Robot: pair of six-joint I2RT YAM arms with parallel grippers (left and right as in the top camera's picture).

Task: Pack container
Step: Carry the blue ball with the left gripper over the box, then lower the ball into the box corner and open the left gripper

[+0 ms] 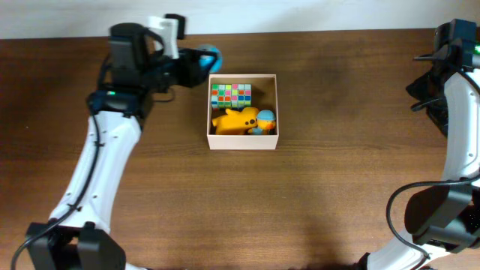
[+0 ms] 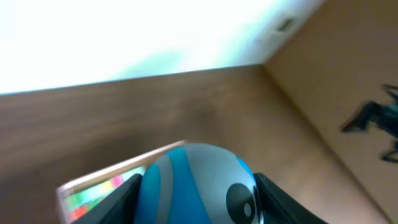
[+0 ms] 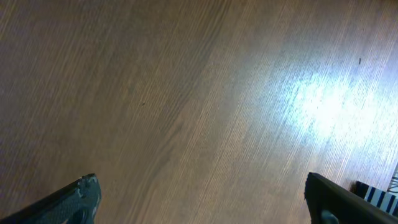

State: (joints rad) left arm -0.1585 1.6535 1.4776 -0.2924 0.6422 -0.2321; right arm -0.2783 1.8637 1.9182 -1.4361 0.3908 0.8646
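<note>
The container (image 1: 242, 142) is a cream-walled box at the table's middle. It holds a multicoloured cube puzzle (image 1: 231, 94), a yellow plush toy (image 1: 234, 120) and a small blue-and-orange toy (image 1: 265, 118). My left gripper (image 1: 201, 61) is shut on a blue and grey ball-like toy (image 2: 199, 186) with a black eye spot, held just behind the container's far left corner (image 2: 118, 169). My right gripper (image 3: 199, 199) is open and empty over bare wood at the far right.
The brown wooden table (image 1: 337, 172) ends at a pale wall along the back. The right arm (image 1: 457, 112) stands at the right edge.
</note>
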